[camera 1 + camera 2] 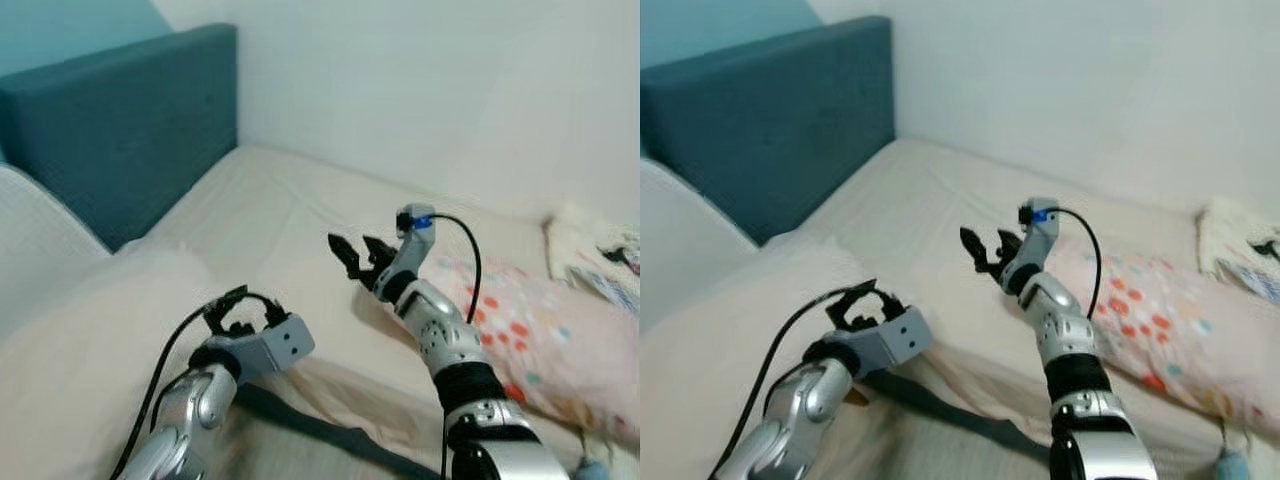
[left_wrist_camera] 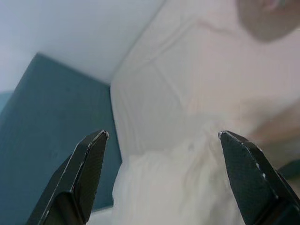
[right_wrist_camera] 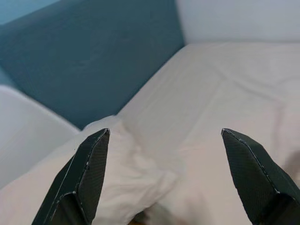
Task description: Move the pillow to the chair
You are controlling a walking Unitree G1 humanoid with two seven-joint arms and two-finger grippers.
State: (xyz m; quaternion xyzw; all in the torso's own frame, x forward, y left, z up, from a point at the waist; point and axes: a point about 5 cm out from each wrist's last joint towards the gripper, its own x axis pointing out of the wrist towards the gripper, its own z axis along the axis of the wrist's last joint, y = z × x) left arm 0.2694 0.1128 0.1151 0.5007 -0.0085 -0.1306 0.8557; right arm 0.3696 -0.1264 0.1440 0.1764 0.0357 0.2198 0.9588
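Observation:
A large cream pillow [image 1: 90, 340] lies at the near left of the bed, below the teal headboard [image 1: 130, 120]. My left gripper [image 1: 240, 305] hovers open over that pillow's right edge, and the left wrist view has cream fabric [image 2: 178, 187] between its spread fingers. A second pillow, pink with coloured dots [image 1: 540, 330], lies on the right side of the bed. Raised over the middle of the mattress, my right gripper [image 1: 360, 255] is open and holds nothing, just left of the dotted pillow. In the right wrist view the cream pillow [image 3: 122, 178] sits below its fingers.
The bed's cream sheet [image 1: 290, 210] runs back to a white wall. A folded patterned cloth [image 1: 600, 250] lies at the far right. A dark strap or edge [image 1: 320, 430] runs along the mattress front below the arms. A white chair back rises at the far left.

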